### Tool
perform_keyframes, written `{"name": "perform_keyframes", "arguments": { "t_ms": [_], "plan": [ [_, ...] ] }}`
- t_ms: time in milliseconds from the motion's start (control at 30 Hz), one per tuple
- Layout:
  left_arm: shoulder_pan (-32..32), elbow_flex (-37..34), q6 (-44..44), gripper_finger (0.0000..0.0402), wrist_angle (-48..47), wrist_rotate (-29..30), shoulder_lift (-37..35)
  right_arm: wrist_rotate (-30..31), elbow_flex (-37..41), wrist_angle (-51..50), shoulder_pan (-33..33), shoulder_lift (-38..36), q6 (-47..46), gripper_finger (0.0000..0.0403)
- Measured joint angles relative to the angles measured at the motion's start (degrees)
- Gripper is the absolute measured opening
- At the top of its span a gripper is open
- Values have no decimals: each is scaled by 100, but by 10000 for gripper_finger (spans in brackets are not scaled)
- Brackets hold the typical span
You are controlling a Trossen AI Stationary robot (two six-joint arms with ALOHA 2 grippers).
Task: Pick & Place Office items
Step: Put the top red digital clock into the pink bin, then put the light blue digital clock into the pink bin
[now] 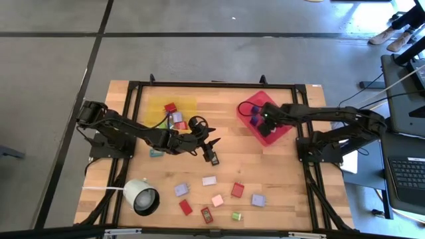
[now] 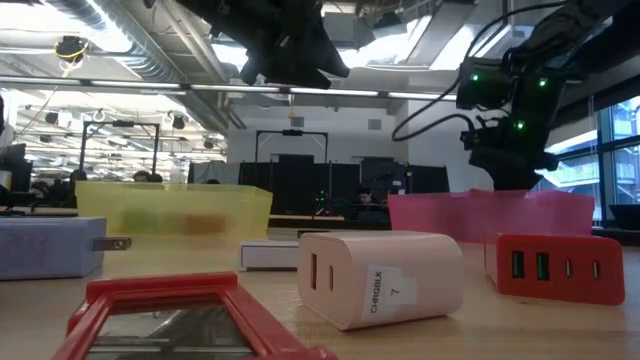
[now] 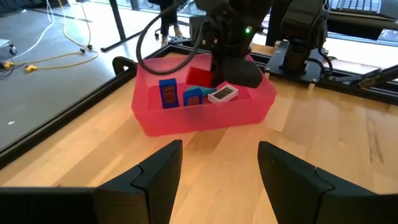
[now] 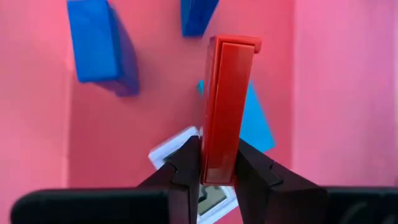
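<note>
I had the right gripper (image 4: 217,163) clamped on a red block (image 4: 227,106) over the red tray (image 1: 281,134) at far right, so next I needed only to release it, while the left gripper (image 3: 217,168) waited mid-table, spread and empty.

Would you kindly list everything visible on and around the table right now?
Loose blocks: eight; white, pink, green, two lilac, three red; table's front half.
Teal block: one; beside the left arm.
Yellow tray: one; back left, holding red and lilac blocks.
Red tray: one; back right, holding blue and white blocks.
White round object: one; front left.
Table: one; wooden.
Red block: one; gripped over the red tray.
Left hand: open, empty, mid-table.
Right hand: shut on the red block.
</note>
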State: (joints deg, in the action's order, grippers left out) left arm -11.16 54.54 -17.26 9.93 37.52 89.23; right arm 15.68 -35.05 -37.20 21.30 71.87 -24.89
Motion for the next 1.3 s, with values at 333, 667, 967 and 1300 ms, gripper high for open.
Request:
{"name": "perform_keyframes", "arguments": {
  "t_ms": [333, 667, 967, 1300],
  "plan": [
    [0, 0, -2, 205, 4, 0, 0, -156, 0, 10, -2, 392, 50, 76],
    [0, 0, -2, 208, 4, -2, 0, -159, 2, 51, 0, 398, 134, 138],
    [23, 0, -125, 210, -809, -350, -45, 131, 2, 44, 0, 320, 151, 203],
    [398, 0, -1088, 229, -2951, -1613, -450, 188, -269, -32, -2, -264, 192, 250]
  ]
}}
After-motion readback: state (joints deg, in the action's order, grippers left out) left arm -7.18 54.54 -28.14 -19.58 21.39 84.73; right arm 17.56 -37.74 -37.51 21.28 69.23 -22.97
